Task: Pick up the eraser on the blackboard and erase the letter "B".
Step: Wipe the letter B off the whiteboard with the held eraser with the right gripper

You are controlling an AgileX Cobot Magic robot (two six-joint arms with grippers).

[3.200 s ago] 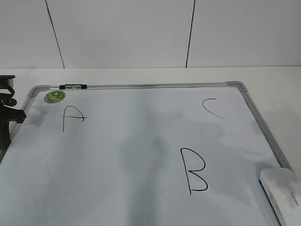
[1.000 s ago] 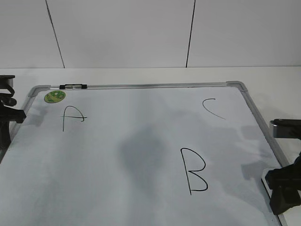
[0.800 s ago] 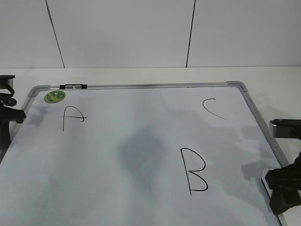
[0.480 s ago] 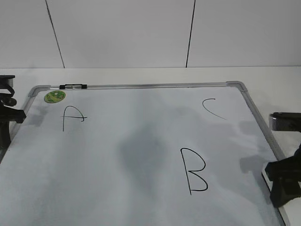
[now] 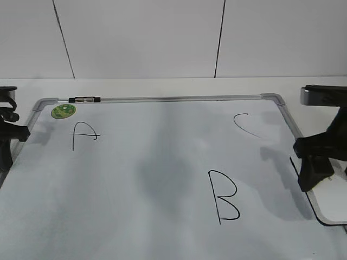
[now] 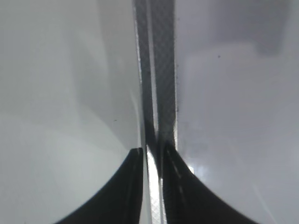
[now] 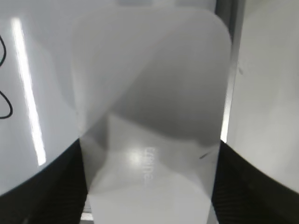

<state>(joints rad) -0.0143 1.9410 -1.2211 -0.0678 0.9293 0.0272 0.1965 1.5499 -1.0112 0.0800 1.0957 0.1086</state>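
The blackboard (image 5: 152, 162) is a white board with a silver frame, lying flat. The letter "B" (image 5: 223, 196) is drawn in black at its near right; part of its strokes shows at the left edge of the right wrist view (image 7: 3, 93). My right gripper (image 5: 320, 173) is at the board's right edge, right of the "B", and is shut on the eraser (image 5: 332, 203). The white eraser (image 7: 149, 93) fills the space between the fingers (image 7: 149, 186). My left gripper (image 5: 8, 138) is at the board's left edge, its fingers (image 6: 152, 156) closed on the frame (image 6: 156, 70).
A black "A" (image 5: 81, 135) and a green sticker (image 5: 63, 111) are at the far left of the board. A "C" (image 5: 245, 124) is at the far right. A black-and-silver marker (image 5: 85, 99) lies on the far frame. A white wall stands behind the table.
My right gripper came down on the eraser at the board's near right corner and has now risen and moved farther back, carrying the eraser. The left gripper has not moved.
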